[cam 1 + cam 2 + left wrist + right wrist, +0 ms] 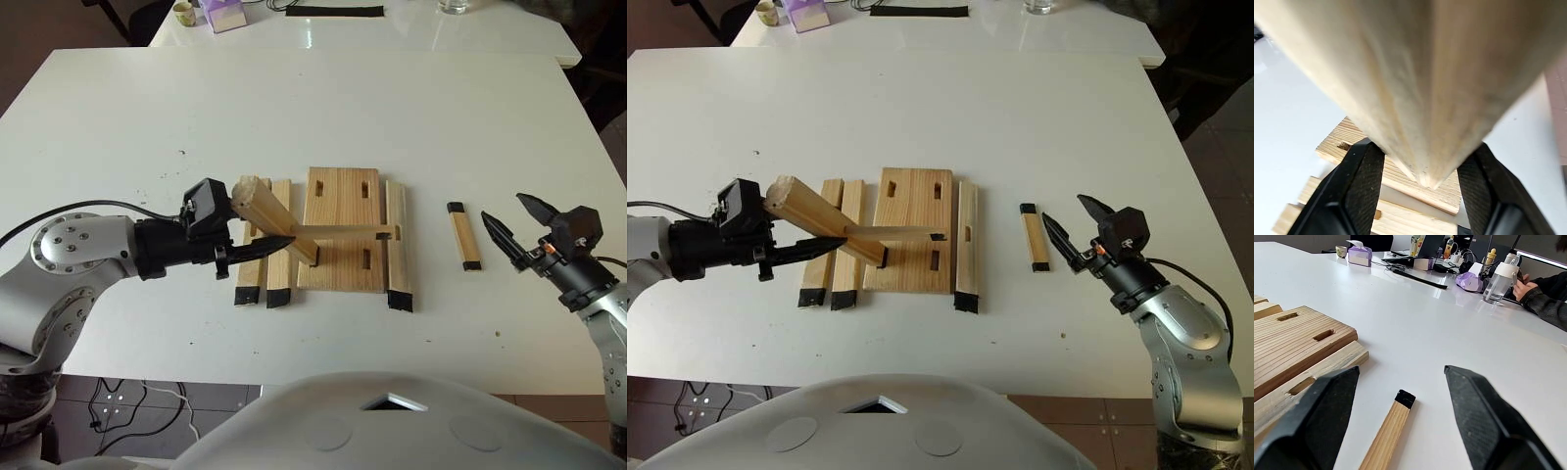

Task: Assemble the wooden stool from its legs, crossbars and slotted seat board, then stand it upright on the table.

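Note:
My left gripper [277, 243] is shut on a wooden leg [266, 211], held tilted above the table's left middle. A thin crossbar [353, 232] sticks out of that leg and reaches over the slotted seat board [338, 201], which lies flat. In the left wrist view the leg [1415, 73] sits between both black fingers [1356, 188]. Two more legs [278, 279] lie left of the board and one leg [397, 250] lies along its right side. A short loose crossbar [464, 235] rests further right. My right gripper [505, 208] hovers open just right of it, over the crossbar [1388, 431].
The white table [147, 127] has wide free room at the back and the left. Behind it, a second table carries a purple tissue box [225, 14], a cup [183, 13], a black strip [333, 11] and a glass [454, 6].

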